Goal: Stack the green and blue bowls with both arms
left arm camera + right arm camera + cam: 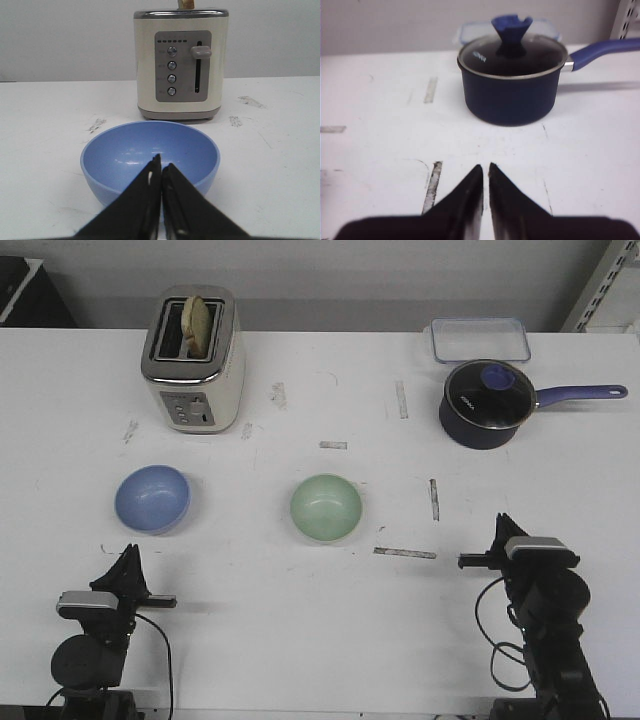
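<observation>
Front view gives us the whole white table (300, 640), and we take the toaster (193, 360) as our landmark. Nearest the robot's left edge, our left gripper (127, 562) sits low at the near side of the table, well in front of the toaster; in the left wrist view its fingers (145, 200) lie pressed together with only a hairline between them, holding nothing, their tips pointing at the blue bowl (150, 157).

That blue bowl (152, 499) stands in front of the toaster and a little to its left, upright with its mouth facing up. Being round, it has no long axis to speak of. From the left wrist we see the toaster (181, 62) straight behind it, control panel facing us, with bread poking out of the top.

Further right, the green bowl (326, 507) rests in front of and to the right of the toaster, also mouth up, well apart from the blue one.

Far right of the toaster stands a dark saucepan (483, 405) with a glass lid, its handle pointing right; a clear container (480, 340) sits just behind it.

Our right gripper (500, 530) is moving at the near right, and the right wrist view shows its fingers (470, 200) closed together, empty, aimed at the saucepan (512, 85).
</observation>
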`<action>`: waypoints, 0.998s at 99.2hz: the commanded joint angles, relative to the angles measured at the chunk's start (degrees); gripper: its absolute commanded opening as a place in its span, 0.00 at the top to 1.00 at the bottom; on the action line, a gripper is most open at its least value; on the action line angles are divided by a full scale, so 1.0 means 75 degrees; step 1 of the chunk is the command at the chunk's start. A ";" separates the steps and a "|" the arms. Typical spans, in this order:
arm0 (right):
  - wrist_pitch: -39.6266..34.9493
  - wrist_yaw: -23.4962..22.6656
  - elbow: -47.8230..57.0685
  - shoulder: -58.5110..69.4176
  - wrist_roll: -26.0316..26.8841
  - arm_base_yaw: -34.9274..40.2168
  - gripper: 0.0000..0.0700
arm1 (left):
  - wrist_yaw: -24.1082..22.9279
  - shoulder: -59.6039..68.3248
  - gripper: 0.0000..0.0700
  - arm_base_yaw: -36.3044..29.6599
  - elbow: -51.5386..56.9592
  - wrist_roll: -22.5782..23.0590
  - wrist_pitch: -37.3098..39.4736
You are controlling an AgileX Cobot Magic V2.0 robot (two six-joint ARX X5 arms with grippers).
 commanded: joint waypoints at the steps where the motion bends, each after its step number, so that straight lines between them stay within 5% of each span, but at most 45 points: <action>1: -0.0017 0.0003 -0.0146 -0.0370 -0.0061 0.0006 0.99 | -0.0009 -0.0015 1.00 0.0015 -0.0166 -0.0012 0.0102; 99: -0.0035 0.0003 -0.0189 -0.3182 -0.0061 0.0000 0.99 | -0.0012 -0.0015 1.00 0.0015 -0.0166 -0.0012 0.0102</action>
